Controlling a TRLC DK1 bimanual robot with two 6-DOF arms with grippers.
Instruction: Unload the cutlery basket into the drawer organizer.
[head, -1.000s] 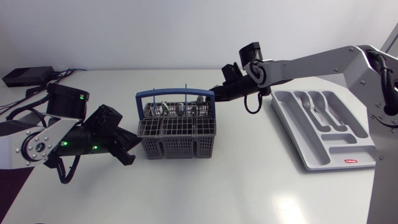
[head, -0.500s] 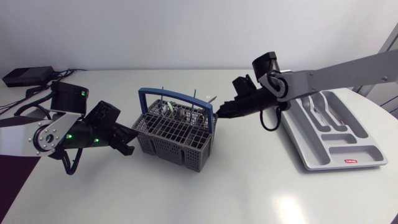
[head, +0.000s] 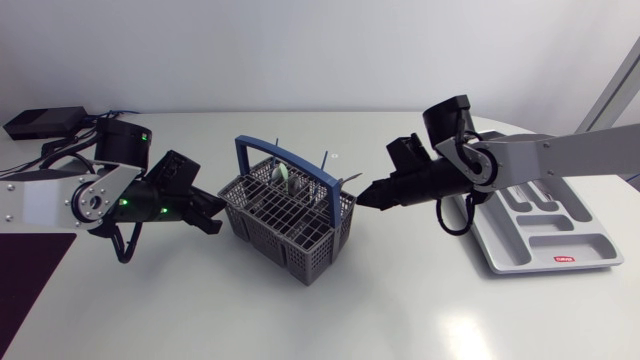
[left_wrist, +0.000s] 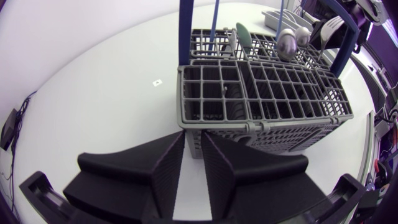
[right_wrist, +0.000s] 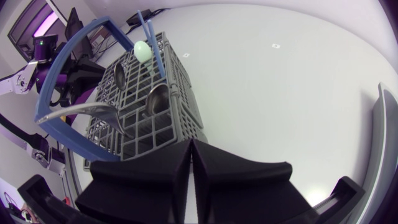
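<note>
The red label on the drawer organizer is too small to read.

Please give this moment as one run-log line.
left gripper: slightly open, at one end of cutlery basket | right gripper: shut, at its opposite end | spoons: in basket

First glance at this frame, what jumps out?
The grey cutlery basket with its blue handle, in the middle, spoons standing in it. The left gripper and right gripper sit at its opposite ends, tips against its walls. The drawer organizer lies at far right.
</note>
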